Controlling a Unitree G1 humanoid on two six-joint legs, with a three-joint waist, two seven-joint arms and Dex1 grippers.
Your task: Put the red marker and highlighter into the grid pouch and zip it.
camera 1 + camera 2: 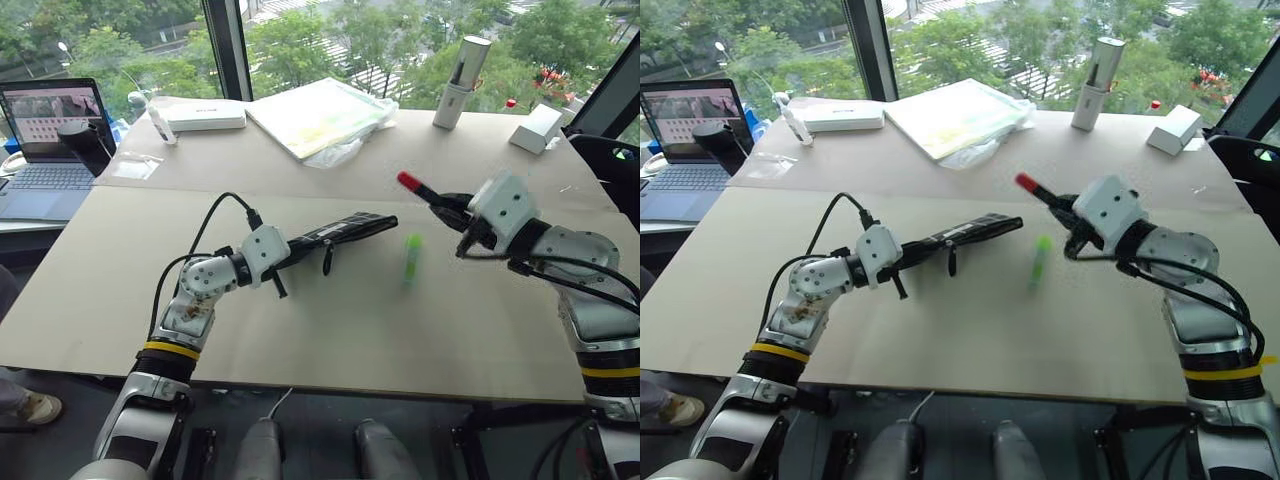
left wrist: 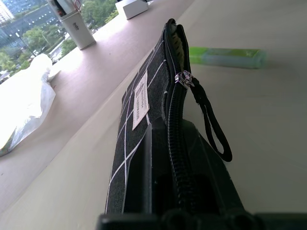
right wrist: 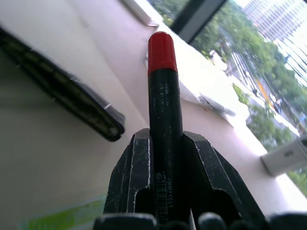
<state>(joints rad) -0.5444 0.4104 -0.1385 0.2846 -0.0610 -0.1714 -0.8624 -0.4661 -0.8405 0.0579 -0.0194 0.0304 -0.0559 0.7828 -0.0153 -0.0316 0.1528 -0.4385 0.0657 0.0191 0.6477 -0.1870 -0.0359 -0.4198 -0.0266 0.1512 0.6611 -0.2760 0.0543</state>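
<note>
The right gripper (image 1: 440,208) is clamped on the red marker (image 3: 163,115), red cap pointing ahead of its fingers. The left gripper (image 1: 285,255) is closed on the grid pouch (image 2: 144,100), mouth partly unzipped. The highlighter (image 1: 411,256) lies between them (untouched). Next, I think, the marker must enter the narrow opening.

We note a large tan table (image 1: 330,330) with a seam across its width. Beyond it, floor-to-ceiling windows (image 1: 320,30) with a dark frame post (image 1: 228,48) admit daylight and show green trees outside. At the far left stands an open laptop (image 1: 45,140). Along the far edge we record a white flat box (image 1: 205,116), a plastic-wrapped pad (image 1: 318,115), an upright white cylinder (image 1: 462,82) and a small white box (image 1: 537,128).
</note>
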